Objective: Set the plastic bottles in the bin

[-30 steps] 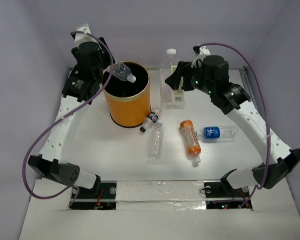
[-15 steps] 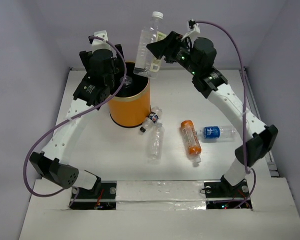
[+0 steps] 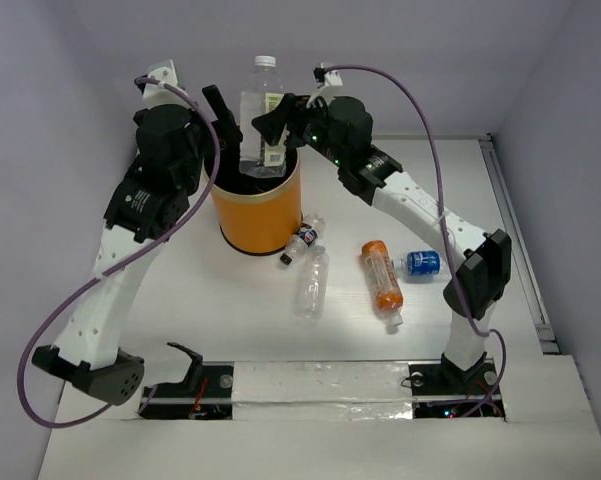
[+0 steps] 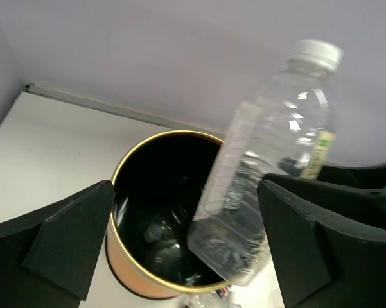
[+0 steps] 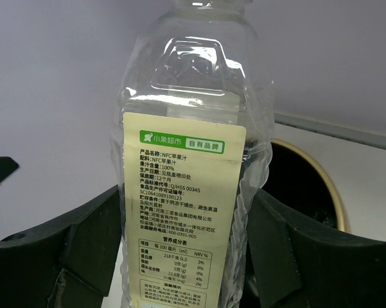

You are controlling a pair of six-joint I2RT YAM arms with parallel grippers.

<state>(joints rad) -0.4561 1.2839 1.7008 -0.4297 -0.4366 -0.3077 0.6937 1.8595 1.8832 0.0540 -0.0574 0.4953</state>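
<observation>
While the tall clear plastic bottle with the pale yellow label point(image 5: 186, 128) hangs upright, cap uppermost, its base sits over the mouth of the cylindrical orange-yellow bin with the gold rim and black inside point(image 3: 257, 215). This pose probably suits a straight drop. Whether the base is already below the rim cannot be told; in the left wrist view it overlaps the near right part of the rim.

The right tool point(image 5: 186, 256) is clamped on the bottle's lower body, one black finger on each side of the label, so the bottle is carried clear of the bin wall. A pale, clear shape point(image 4: 157, 231) lies at the bin's dark bottom, apparently a bottle.

The left tool point(image 4: 186, 237) hovers above and behind the bin on its left side. Its fingers are spread wide and hold nothing, which leaves the mouth free for the right arm.

Four bottles lie flat on the white desk point(image 3: 210, 310):
- A small dark-labelled bottle point(image 3: 300, 242) is just beside the bin's base.
- A crushed clear bottle point(image 3: 312, 285) lies near it.
- An orange-labelled bottle point(image 3: 382, 278) is further right.
- A blue-labelled bottle point(image 3: 425, 264) is beside that one, partly hidden by the right arm.

By this count the task is judged well short of done.
</observation>
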